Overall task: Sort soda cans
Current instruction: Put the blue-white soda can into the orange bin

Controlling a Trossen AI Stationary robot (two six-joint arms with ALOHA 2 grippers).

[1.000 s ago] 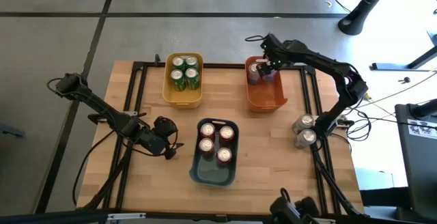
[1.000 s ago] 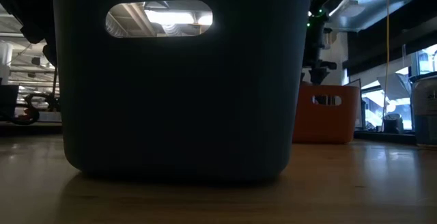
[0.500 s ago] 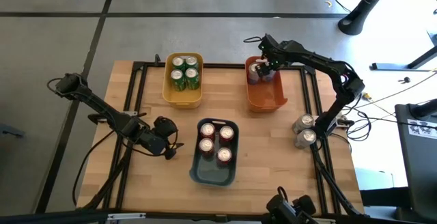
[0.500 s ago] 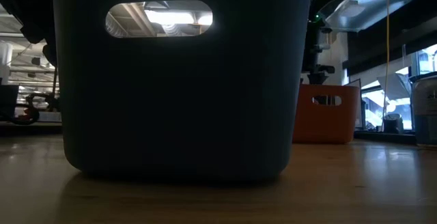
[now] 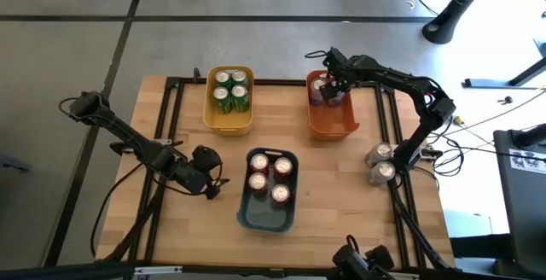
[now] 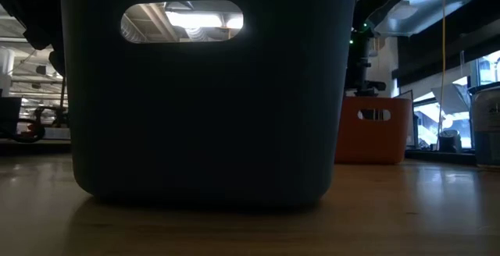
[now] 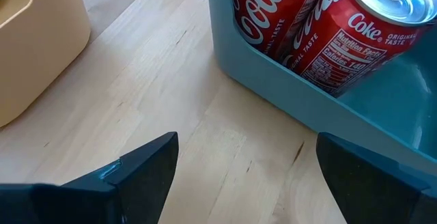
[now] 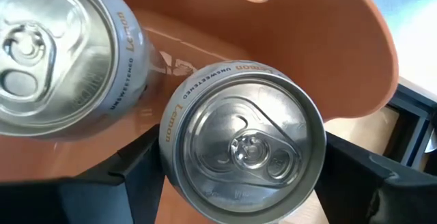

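My right gripper (image 5: 334, 89) is over the far end of the orange bin (image 5: 333, 119), shut on a silver can (image 8: 242, 142). A second silver can (image 8: 54, 53) stands beside it in the bin and also shows in the high view (image 5: 319, 88). Two more silver cans (image 5: 381, 162) stand at the table's right edge. Several green cans (image 5: 230, 90) stand in the yellow bin (image 5: 229, 119). Four red cans (image 5: 269, 177) stand in the dark blue bin (image 5: 271, 216). My left gripper (image 5: 207, 176) is open and empty, left of the blue bin. My right gripper pinches the silver can's side wall (image 8: 167, 138) just below the rim, between its two fingers (image 8: 140, 169). It comes from above, pointing down. The can is upright inside the orange bin. I cannot tell whether its base stands on the bin's floor.
The blue bin's wall (image 6: 203, 92) fills most of the low view, with the orange bin (image 6: 373, 127) behind it to the right. A black frame rail (image 5: 388, 118) runs along the table's edges. Bare wood lies between the bins.
My right gripper has gone down a little into the far end of the orange bin, keeping the silver can upright.
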